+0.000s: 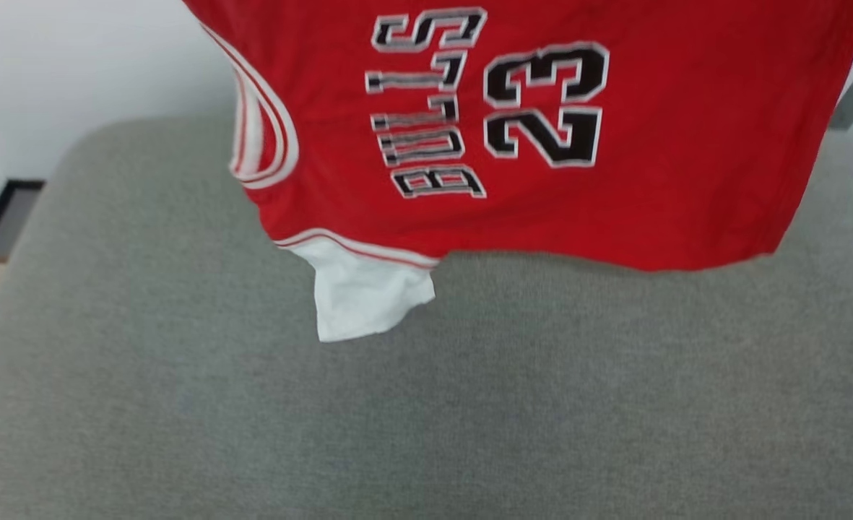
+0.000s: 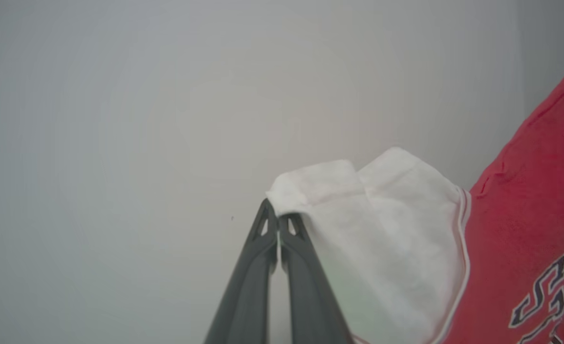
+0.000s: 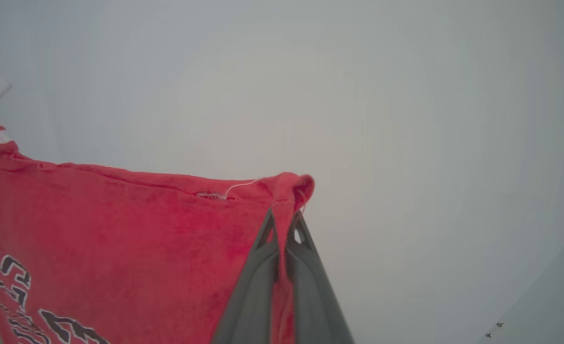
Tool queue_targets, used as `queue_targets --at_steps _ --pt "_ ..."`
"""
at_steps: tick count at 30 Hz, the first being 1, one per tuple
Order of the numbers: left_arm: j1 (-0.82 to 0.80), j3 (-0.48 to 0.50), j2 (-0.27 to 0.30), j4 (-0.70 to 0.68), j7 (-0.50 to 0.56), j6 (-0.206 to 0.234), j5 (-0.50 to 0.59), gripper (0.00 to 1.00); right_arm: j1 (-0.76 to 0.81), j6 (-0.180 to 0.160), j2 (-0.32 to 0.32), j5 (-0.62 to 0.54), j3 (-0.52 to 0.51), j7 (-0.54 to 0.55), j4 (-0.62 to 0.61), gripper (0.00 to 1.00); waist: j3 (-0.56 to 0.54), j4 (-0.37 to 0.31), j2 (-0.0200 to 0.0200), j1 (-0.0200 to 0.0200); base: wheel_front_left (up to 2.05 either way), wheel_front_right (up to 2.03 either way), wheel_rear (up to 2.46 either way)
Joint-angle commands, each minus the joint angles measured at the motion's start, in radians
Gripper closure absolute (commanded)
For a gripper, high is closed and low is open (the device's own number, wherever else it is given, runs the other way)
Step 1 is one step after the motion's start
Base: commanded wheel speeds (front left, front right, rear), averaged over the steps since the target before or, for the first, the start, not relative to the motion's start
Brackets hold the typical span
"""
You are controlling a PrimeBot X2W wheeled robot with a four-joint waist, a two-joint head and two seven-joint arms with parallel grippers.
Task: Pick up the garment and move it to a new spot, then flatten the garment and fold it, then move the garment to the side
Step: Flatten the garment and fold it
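- Right, from the head camera I see the large red jersey shirt point(image 1: 657, 180) hanging across the twelve o'clock part of the picture. It is turned sideways, so its black, white-edged block letters and the number 23 run on their side
- One short white sleeve point(image 1: 365, 292) droops from the shirt's seven o'clock corner, under a red-and-white striped trim. It hangs in front of the wide grey woven fabric surface point(image 1: 397, 404); I cannot tell whether it touches
- A curved red-and-white striped opening point(image 1: 267, 123) sits at the shirt's nine o'clock edge
- My left gripper point(image 2: 278, 217) has its two long dark fingers pressed tight together, nipping the rim of a fold of white sleeve cloth point(image 2: 382, 215) at the tips. That cloth falls away toward four o'clock, and the red body lies at three o'clock
- My right gripper point(image 3: 282, 222) is squeezed closed on a bunched red corner of the shirt, with a strip of red cloth running down between the fingers. The rest of the shirt stretches off toward nine o'clock
- A loose white thread point(image 3: 241, 184) sits on the seam at ten o'clock from those tips
- A plain pale wall point(image 2: 119, 119) stands behind both grips
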Motion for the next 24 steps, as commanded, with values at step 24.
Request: queue_targets --at_steps 24 --pt "-0.494 0.111 -0.191 0.236 -0.405 0.170 0.251 1.00 -0.400 -0.001 0.245 -0.678 -0.364 -0.457 0.395 1.00 0.687 0.029 -0.0001 0.0000 0.00 0.00 0.00"
